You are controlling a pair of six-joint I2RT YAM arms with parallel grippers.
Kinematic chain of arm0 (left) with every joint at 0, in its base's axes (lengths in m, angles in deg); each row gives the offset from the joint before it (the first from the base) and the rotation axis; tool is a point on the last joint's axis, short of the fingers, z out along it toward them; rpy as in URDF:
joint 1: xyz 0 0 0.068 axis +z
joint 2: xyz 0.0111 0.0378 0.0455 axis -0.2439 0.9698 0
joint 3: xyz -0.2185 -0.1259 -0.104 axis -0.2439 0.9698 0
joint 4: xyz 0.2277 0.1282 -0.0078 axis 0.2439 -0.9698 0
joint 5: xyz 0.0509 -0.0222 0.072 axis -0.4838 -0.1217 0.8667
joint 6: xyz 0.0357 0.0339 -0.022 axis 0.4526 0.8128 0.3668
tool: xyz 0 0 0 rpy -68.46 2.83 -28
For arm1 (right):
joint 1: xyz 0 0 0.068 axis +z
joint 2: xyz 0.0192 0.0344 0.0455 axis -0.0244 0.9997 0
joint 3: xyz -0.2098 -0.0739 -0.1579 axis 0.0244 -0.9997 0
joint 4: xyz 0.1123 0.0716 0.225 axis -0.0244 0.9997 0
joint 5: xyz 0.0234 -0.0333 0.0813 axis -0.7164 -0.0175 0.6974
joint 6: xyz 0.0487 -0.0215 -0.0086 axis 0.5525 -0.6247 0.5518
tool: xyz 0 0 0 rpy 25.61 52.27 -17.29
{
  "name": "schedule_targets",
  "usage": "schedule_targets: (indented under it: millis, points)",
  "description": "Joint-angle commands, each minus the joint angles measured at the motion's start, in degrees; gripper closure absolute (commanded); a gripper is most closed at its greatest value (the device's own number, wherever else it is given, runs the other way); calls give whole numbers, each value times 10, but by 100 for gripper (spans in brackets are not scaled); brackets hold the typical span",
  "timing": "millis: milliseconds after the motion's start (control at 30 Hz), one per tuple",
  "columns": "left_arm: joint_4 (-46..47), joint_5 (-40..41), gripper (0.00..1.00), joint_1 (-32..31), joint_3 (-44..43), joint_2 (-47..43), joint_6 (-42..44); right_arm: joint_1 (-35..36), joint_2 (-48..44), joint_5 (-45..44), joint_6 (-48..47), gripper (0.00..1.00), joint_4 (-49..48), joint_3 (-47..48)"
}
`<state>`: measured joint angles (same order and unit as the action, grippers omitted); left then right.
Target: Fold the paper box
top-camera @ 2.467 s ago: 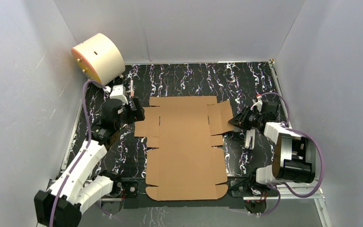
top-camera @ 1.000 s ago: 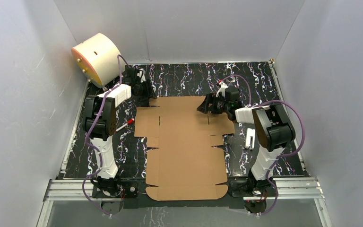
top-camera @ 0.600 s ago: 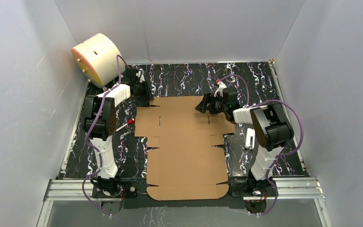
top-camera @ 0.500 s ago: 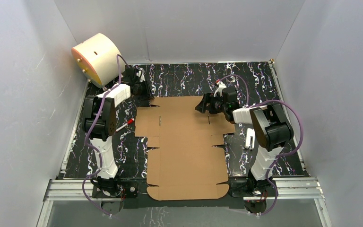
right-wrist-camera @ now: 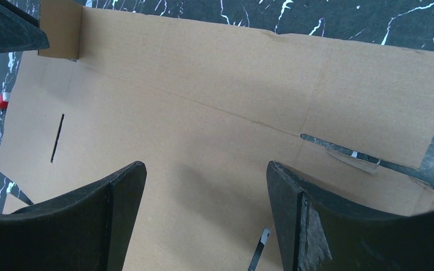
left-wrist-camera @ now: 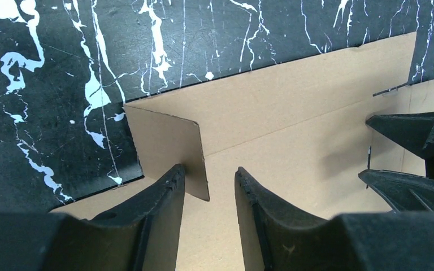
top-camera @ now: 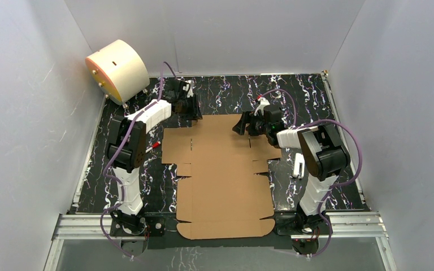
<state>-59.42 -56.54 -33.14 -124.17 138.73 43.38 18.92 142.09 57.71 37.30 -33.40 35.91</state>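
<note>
Brown and nearly flat, the paper box point(top-camera: 220, 169) lies on the table point(top-camera: 294, 96), so we judge folding barely begun: one far-left flap point(left-wrist-camera: 166, 144) stands between the parted fingers of our left gripper point(left-wrist-camera: 209, 183), our right gripper point(right-wrist-camera: 206, 169) hovers spread above the far panel, and every wall is yet to raise.

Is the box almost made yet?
Not nearly. The paper box lies almost flat. Only one small corner flap stands up, inside the open left gripper. The right gripper hovers open over the far part of the sheet. All the other folding is left to do.
</note>
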Motion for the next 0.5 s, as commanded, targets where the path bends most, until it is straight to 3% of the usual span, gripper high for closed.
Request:
schedule_targets:
  millis: [0,167,467]
  points:
    - [-23,-3,64,-11,-33,-11,-2,9,3,-11,1,13,26,8]
    - [-44,22,60,-14,-48,-7,13,9,-9,-12,-5,13,37,13]
    - [-51,99,49,-14,-13,-90,57,8,-55,-3,-21,10,92,49]
